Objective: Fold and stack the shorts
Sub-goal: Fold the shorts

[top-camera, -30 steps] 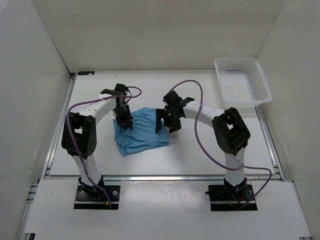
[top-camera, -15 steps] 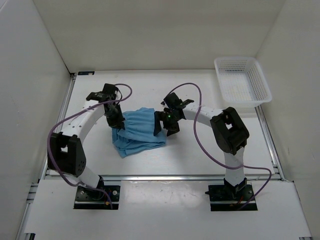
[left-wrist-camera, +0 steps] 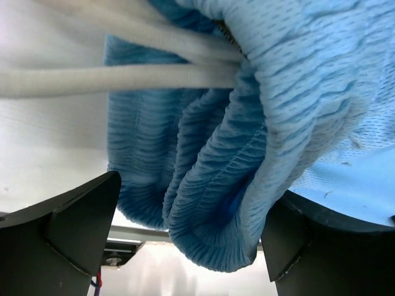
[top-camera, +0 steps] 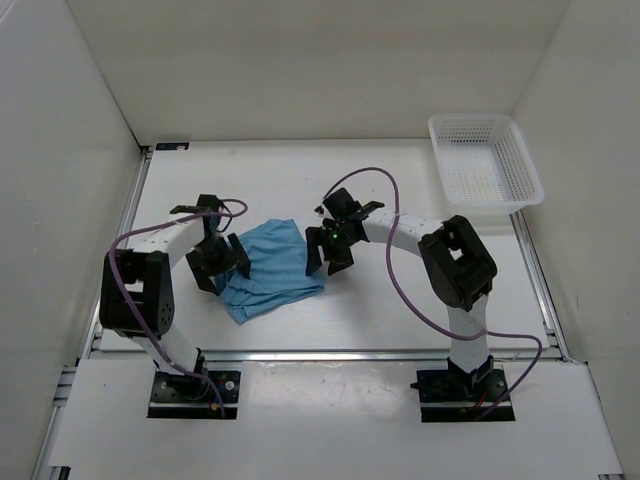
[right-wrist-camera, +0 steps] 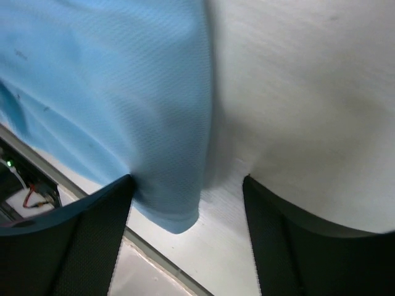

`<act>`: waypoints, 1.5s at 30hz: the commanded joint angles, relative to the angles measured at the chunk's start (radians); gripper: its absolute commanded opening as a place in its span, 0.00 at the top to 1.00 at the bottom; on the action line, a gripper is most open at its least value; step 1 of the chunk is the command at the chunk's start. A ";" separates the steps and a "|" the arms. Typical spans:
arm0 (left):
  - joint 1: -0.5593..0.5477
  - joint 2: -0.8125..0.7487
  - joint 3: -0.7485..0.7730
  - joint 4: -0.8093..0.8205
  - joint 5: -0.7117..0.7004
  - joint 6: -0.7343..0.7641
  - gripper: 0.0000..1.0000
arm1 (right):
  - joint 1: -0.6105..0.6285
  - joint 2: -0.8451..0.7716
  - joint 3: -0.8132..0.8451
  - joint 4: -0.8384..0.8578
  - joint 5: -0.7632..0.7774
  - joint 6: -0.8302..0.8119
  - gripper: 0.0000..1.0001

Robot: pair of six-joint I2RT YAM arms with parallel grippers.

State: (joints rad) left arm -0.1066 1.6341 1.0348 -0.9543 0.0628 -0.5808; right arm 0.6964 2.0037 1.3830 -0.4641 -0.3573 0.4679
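Note:
The light blue shorts (top-camera: pixel 275 262) lie bunched on the table between my two arms. My left gripper (top-camera: pixel 218 268) is at their left edge with its jaws wide open. In the left wrist view the gathered waistband (left-wrist-camera: pixel 216 185) hangs loose between the two black fingers (left-wrist-camera: pixel 68 234), with the white drawstring (left-wrist-camera: pixel 123 77) stretched across above. My right gripper (top-camera: pixel 328 250) is at the shorts' right edge, open. In the right wrist view a hemmed corner of the fabric (right-wrist-camera: pixel 166 185) sits between the fingers, against the left finger (right-wrist-camera: pixel 74 240), over the bare table (right-wrist-camera: pixel 296 92).
A white mesh basket (top-camera: pixel 485 160) stands at the back right corner of the table. White walls close in the left, back and right sides. A metal rail (top-camera: pixel 320 352) runs along the table's near edge, in front of the arm bases.
The left gripper has opened and let go of the waistband, dropping nearer and left. The shorts have sunk flatter onto the table. The right gripper shifted slightly left and narrowed.

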 commanded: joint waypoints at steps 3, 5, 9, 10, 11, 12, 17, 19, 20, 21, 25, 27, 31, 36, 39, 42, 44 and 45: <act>0.007 0.030 -0.004 0.072 -0.014 -0.014 0.06 | 0.049 0.032 0.024 0.019 -0.095 -0.031 0.45; 0.007 0.049 -0.015 0.084 -0.005 -0.024 0.06 | 0.058 0.032 0.010 0.036 -0.095 -0.018 0.61; 0.007 0.118 0.011 0.108 0.015 0.001 0.07 | 0.019 -0.029 -0.088 0.045 0.049 0.063 1.00; 0.007 0.137 0.033 0.108 0.028 0.010 0.07 | 0.003 -0.048 -0.122 0.054 0.063 0.096 1.00; -0.013 0.176 0.081 0.108 0.028 0.025 0.07 | -0.011 -0.093 -0.159 0.085 0.075 0.115 1.00; -0.025 0.196 0.109 0.108 0.049 0.035 0.07 | -0.037 -0.120 -0.235 0.102 0.099 0.129 1.00; -0.116 0.338 0.315 0.057 0.092 0.055 0.09 | -0.055 -0.300 -0.393 0.114 0.237 0.188 1.00; -0.166 0.374 0.427 0.028 0.092 0.070 0.09 | -0.055 -0.360 -0.442 0.114 0.274 0.210 1.00; -0.182 0.391 0.465 0.013 0.092 0.070 0.09 | -0.055 -0.373 -0.443 0.114 0.288 0.219 1.00; -0.205 0.417 0.532 -0.030 0.075 0.082 0.09 | -0.055 -0.384 -0.443 0.098 0.313 0.219 0.97; -0.217 0.386 0.608 -0.113 0.023 0.117 0.03 | -0.055 -0.422 -0.359 -0.019 0.391 0.192 0.22; -0.217 0.313 0.634 -0.145 -0.001 0.130 0.00 | -0.055 -0.459 -0.291 -0.095 0.500 0.167 0.03; -0.188 0.166 0.660 -0.233 -0.049 0.150 0.00 | -0.064 -0.580 -0.187 -0.211 0.728 0.118 0.00; -0.107 -0.053 0.624 -0.253 -0.038 0.168 0.00 | -0.110 -0.712 -0.141 -0.301 0.906 0.068 0.00; -0.048 -0.143 0.565 -0.242 -0.026 0.188 0.00 | -0.159 -0.776 -0.150 -0.329 0.960 0.057 0.00; 0.008 -0.259 0.510 -0.218 -0.052 0.197 0.00 | -0.204 -0.821 -0.171 -0.373 0.971 0.057 0.00; 0.050 -0.350 0.473 -0.202 -0.061 0.197 0.00 | -0.215 -0.859 -0.188 -0.389 0.971 0.057 0.00; 0.064 -0.382 0.459 -0.186 -0.061 0.197 0.00 | -0.228 -0.873 -0.203 -0.389 0.971 0.057 0.00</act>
State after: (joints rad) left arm -0.0738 1.3235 1.5333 -1.1599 0.0280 -0.4038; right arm 0.4862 1.1755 1.2137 -0.7891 0.5568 0.5415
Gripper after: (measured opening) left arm 0.992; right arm 0.998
